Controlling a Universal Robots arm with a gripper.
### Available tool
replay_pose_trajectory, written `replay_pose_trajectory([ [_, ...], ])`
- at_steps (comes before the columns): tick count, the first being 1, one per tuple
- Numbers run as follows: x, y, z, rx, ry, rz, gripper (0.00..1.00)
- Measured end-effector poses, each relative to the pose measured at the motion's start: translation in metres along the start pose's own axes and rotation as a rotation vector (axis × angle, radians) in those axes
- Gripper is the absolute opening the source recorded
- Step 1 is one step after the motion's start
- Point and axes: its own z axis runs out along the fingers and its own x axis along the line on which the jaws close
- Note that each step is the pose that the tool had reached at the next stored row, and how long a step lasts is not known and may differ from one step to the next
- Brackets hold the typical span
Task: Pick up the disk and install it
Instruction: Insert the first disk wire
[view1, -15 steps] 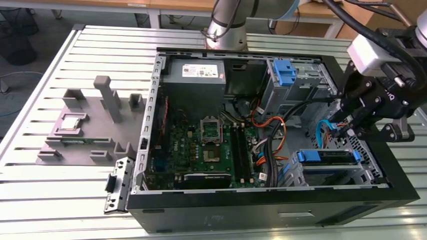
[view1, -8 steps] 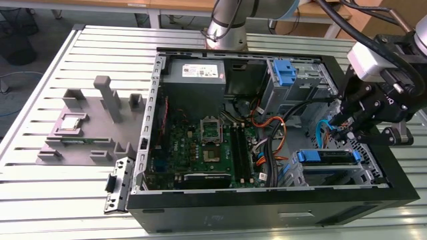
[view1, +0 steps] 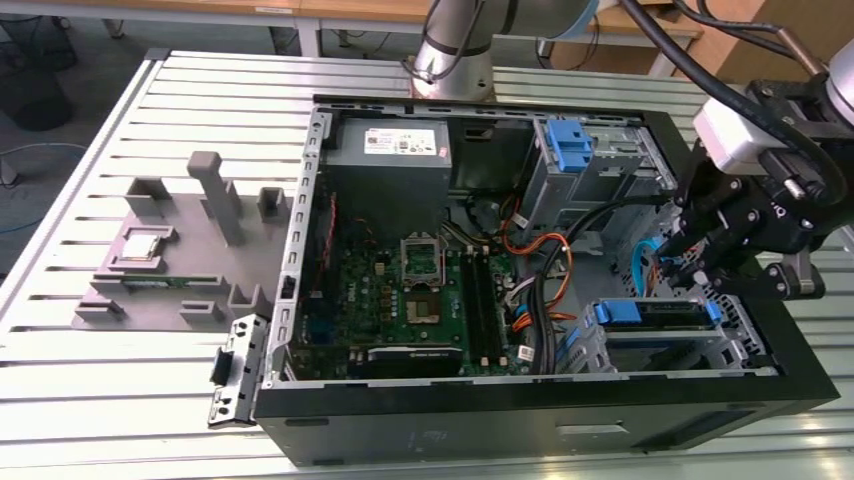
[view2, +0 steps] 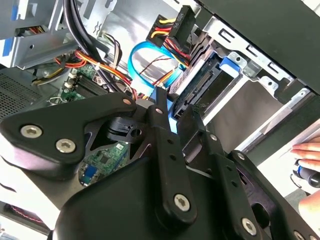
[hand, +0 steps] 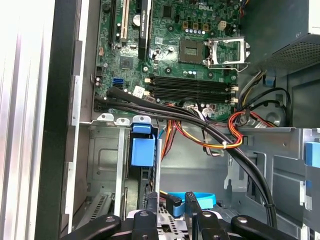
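The open computer case lies on a ribbed metal worktop, the disk seated in its bay, the gripper above with fingers nearly together, holding nothing.

From high above we look down on the open computer case on the table. Both wrist views sit close inside it, past the claw, sharing its drive cage and cables.

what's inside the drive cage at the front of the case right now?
The disk sits in the drive cage, blue carrier tab showing, the gripper just above it. The lower slots are hidden by the cage walls.
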Motion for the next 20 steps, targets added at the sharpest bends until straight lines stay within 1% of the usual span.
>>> replay_pose_trajectory([
  [10, 0.0001, 0.0, 0.0007, -0.0002, 0.0001, 0.0, 0.35],
  [11, 0.0001, 0.0, 0.0007, -0.0002, 0.0001, 0.0, 0.34],
  [12, 0.0001, 0.0, 0.0007, -0.0002, 0.0002, 0.0, 0.27],
  [13, 0.0001, 0.0, 0.0007, -0.0002, 0.0001, 0.0, 0.27],
  [15, 0.0001, 0.0, 0.0007, -0.0002, 0.0002, 0.0, 0.16],
  [20, 0.0001, 0.0, 0.0007, -0.0002, 0.0002, 0.0, 0.16],
])
